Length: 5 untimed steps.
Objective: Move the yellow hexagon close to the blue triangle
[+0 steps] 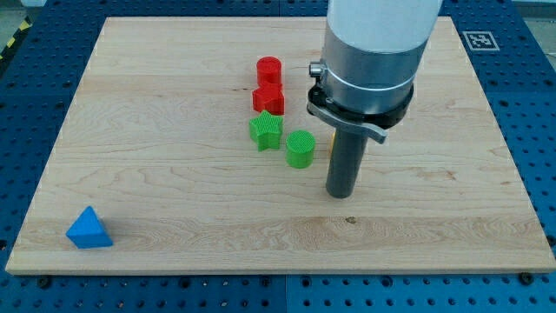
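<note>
Pale wooden board (pixel 174 200) on blue perforated table (pixel 539 130), blue triangle (pixel 89 229) bottom-left.

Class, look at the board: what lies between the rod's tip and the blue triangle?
In the camera view, only bare board lies between my tip and the blue triangle; the green cylinder sits just above that line.

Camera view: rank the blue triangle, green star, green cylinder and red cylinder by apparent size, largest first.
1. blue triangle, though it sits nearest the view's bottom, which may inflate it.
2. green star and green cylinder, alike.
3. red cylinder.
</note>
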Tool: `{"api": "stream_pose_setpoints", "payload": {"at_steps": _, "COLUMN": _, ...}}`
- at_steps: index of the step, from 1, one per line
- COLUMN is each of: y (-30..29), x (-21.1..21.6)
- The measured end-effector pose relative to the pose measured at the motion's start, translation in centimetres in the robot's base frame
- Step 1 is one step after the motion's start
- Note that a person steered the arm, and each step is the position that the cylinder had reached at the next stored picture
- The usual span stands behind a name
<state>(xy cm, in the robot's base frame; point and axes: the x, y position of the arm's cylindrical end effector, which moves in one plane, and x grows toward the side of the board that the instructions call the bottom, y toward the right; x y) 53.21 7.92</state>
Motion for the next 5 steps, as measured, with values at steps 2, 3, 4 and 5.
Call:
{"api": "stream_pose_setpoints", "payload": {"at_steps": 2, "y": 7.3, "x": -4.1}}
{"api": "stream_pose_setpoints", "payload": {"at_steps": 3, "y": 7.9, "x": -8.9}}
{"api": "stream_pose_setpoints", "payload": {"at_steps": 4, "y": 5.8, "x": -11.2}}
{"api": "stream_pose_setpoints", "payload": {"at_steps": 5, "y": 1.1, "x": -11.5}}
